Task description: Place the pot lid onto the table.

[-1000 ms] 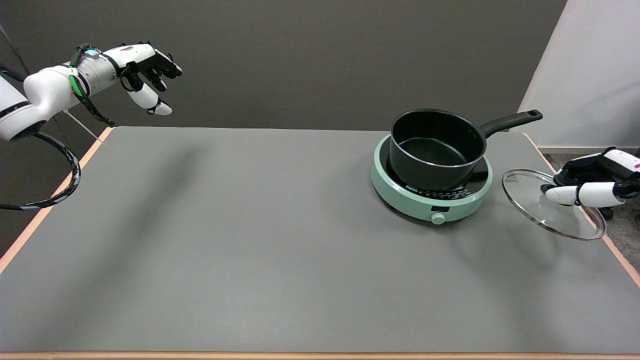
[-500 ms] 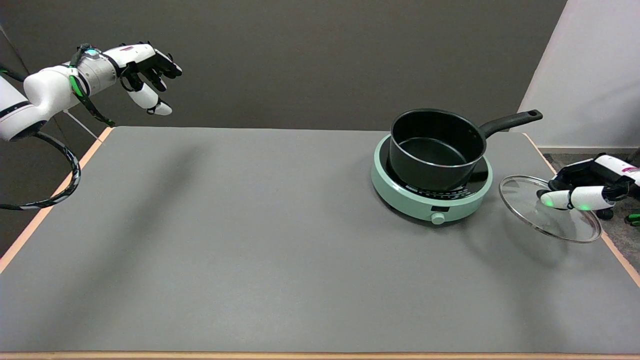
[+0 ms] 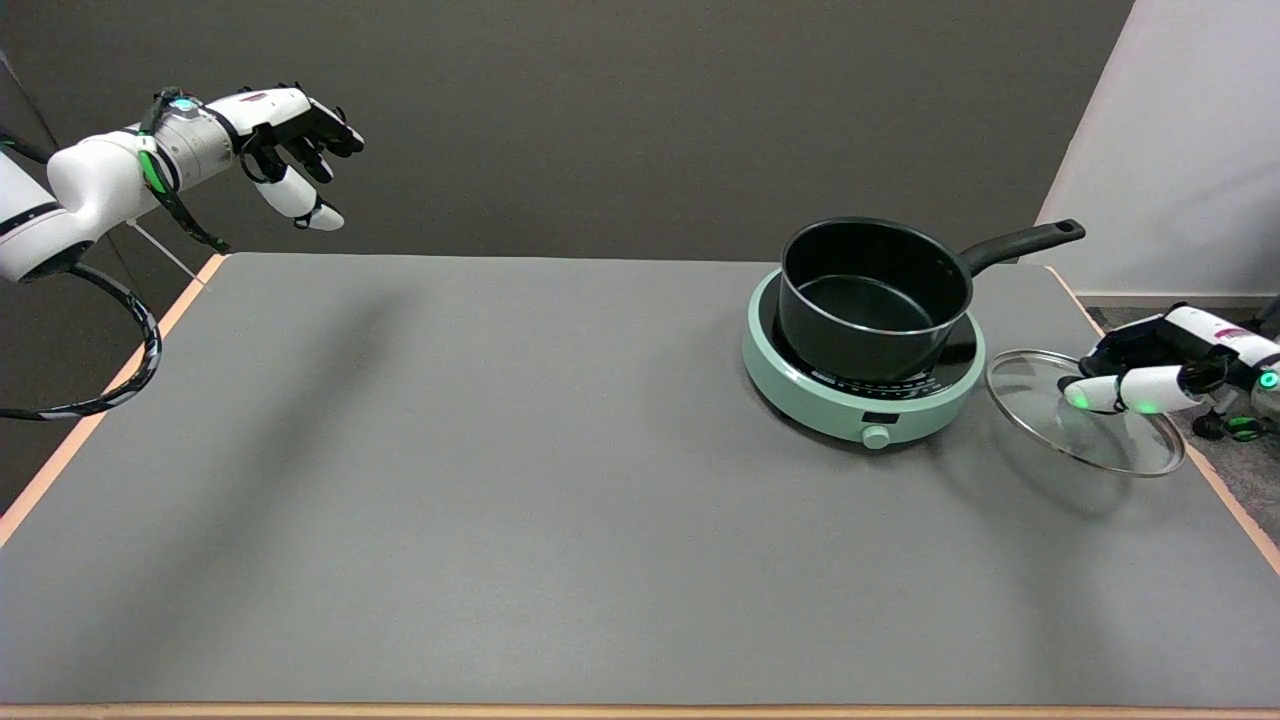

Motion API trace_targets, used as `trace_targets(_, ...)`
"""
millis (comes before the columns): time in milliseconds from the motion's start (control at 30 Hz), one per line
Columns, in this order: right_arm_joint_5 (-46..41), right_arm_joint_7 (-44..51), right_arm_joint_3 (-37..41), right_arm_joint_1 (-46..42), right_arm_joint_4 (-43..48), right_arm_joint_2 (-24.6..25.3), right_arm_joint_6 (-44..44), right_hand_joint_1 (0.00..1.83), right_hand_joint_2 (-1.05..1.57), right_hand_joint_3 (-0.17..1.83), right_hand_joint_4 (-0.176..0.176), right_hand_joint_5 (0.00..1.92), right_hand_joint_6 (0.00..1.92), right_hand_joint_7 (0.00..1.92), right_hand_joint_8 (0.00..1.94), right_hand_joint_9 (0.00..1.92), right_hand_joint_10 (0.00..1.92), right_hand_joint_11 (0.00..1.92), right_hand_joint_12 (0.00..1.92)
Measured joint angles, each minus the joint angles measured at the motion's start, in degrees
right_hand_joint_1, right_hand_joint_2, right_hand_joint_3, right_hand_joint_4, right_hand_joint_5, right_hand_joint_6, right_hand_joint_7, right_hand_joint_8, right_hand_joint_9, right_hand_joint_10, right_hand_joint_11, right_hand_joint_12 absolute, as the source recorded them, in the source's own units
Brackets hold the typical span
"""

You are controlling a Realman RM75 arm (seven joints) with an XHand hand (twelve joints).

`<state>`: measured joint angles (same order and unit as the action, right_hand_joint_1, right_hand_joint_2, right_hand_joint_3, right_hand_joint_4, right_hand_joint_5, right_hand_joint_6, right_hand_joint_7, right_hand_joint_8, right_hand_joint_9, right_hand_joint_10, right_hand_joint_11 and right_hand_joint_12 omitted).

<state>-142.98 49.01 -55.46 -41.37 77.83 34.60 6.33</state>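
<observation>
Fingers [image 3: 1100,393] of right hand [image 3: 1165,365] grip clear glass pot lid [image 3: 1040,400] (metal-rimmed, tilted).

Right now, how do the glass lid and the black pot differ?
The pot lid is clear glass with a metal rim; the pot is black and opaque. The lid is shallow and tilted, held by the right hand near the table's right edge; the pot sits upright and uncovered on the green cooker. Both are round.

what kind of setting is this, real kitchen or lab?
Likely a lab test bench, not a kitchen: a bare grey table against plain dark walls, holding only a green hotplate with a black pot, while the right hand holds the glass lid.
</observation>
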Motion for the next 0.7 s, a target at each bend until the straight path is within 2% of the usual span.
trace_targets(700,0.1,0.0,-7.8,8.1,-5.8,-3.4,-1.2,1.23,1.24,-0.05,-0.176,0.72,1.15,0.88,1.44,0.79,1.77,0.36,1.83)
